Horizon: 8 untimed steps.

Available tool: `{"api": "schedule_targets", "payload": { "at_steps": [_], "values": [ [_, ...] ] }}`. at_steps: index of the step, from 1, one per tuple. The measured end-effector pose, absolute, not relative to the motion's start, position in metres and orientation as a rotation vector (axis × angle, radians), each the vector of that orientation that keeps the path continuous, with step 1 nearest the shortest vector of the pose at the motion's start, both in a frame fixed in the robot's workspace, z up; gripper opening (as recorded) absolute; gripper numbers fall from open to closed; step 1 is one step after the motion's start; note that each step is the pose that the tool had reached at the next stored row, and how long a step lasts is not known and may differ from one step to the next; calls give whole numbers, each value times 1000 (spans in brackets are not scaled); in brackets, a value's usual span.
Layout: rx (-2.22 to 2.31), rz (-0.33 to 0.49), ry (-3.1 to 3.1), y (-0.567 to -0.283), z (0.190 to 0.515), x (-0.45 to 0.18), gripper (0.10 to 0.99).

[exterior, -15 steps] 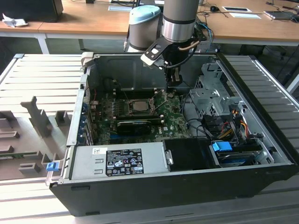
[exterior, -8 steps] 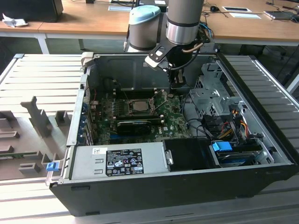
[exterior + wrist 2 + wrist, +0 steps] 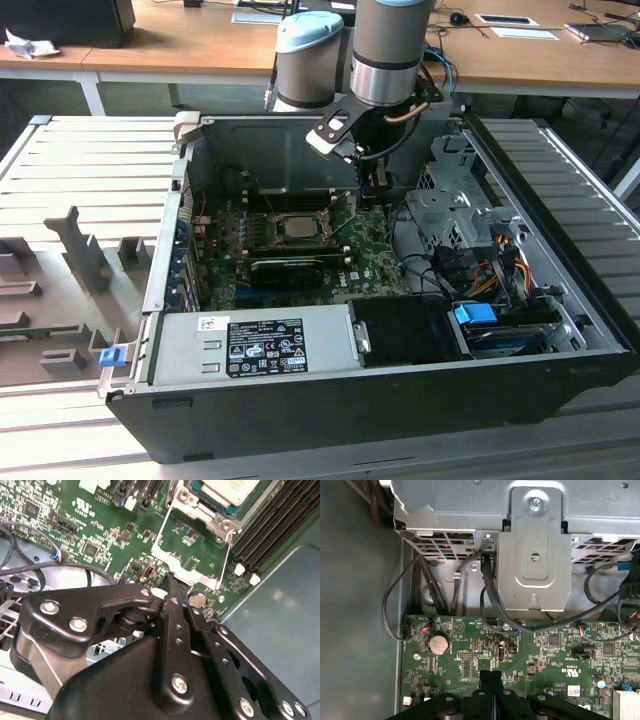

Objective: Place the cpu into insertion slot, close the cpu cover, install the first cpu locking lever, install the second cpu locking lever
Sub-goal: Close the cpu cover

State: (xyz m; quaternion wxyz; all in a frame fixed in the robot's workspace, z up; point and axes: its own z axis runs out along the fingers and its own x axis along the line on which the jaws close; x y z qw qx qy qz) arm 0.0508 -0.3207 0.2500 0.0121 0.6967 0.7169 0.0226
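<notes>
Your gripper (image 3: 171,581) is pinched shut, empty, at the edge of the open cover (image 3: 182,570); a slip could gouge the motherboard (image 3: 100,525).

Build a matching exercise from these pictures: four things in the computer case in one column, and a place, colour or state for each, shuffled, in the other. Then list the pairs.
1. cpu
2. gripper
3. coin battery
4. power supply

A. grey labelled box along the case wall nearest the exterior view
B. shut, over the motherboard
C. round, silver, on the motherboard
D. square, silver-topped, mid-motherboard

Pairs: 1-D, 2-B, 3-C, 4-A
</notes>
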Motion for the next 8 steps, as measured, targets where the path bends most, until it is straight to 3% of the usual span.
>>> {"api": "schedule_targets", "payload": {
  "at_steps": [8],
  "values": [
    [2172, 71, 2235, -321, 250, 40, 106]
  ]
}}
